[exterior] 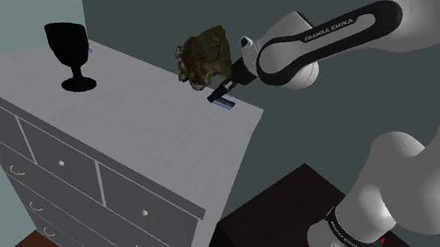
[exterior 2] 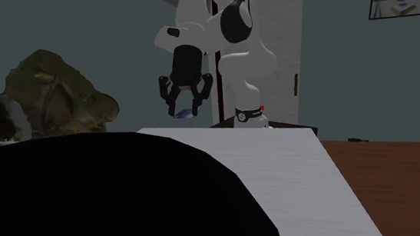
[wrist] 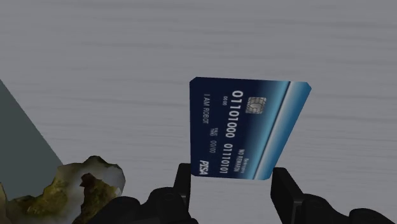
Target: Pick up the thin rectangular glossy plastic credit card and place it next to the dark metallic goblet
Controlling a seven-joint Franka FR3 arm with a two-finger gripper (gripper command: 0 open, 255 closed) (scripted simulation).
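The dark blue credit card (wrist: pixel 245 130) with white numbers is clasped edge to edge between my black fingers, tilted a little above the white dresser top (exterior: pixel 135 119). My gripper (exterior: pixel 222 98) is shut on it near the dresser's back corner, at the shoulder view's right. Facing the arm, the second exterior view has the gripper (exterior 2: pixel 186 107) pointing down with the card (exterior 2: pixel 186 113) just above the far edge. The black goblet (exterior: pixel 69 54) stands upright near the opposite end of the top, far from the card.
A mossy brown rock-like lump (exterior: pixel 204 55) sits right beside the gripper, toward the goblet side. The dresser's edge drops off just past the card; the dark stand (exterior: pixel 278 232) is below. A large black shape (exterior 2: pixel 107 206) blocks the second exterior view's foreground.
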